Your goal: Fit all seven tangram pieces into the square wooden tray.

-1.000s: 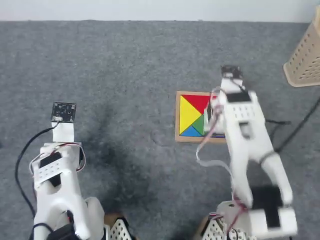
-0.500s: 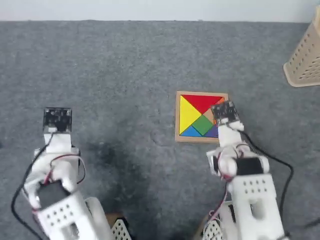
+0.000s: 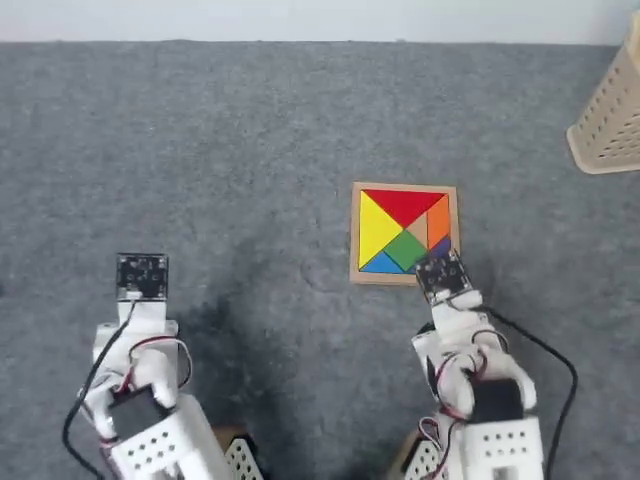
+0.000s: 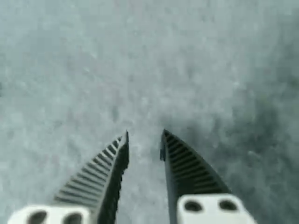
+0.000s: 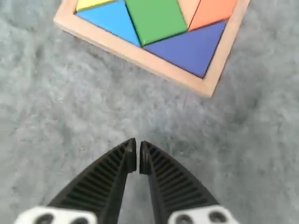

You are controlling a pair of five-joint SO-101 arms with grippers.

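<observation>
We see the square wooden tray lying on grey carpet, its coloured tangram pieces filling it edge to edge. Just beside the tray's edge nearest the arms, the right gripper hovers, jaws closed on nothing. Well apart from the tray, the left gripper holds its jaws slightly parted, empty.

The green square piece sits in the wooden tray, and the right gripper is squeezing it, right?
No. The green square piece does sit in the square wooden tray, but the right wrist view shows the right gripper shut on nothing, above the grey carpet beside the tray.
</observation>
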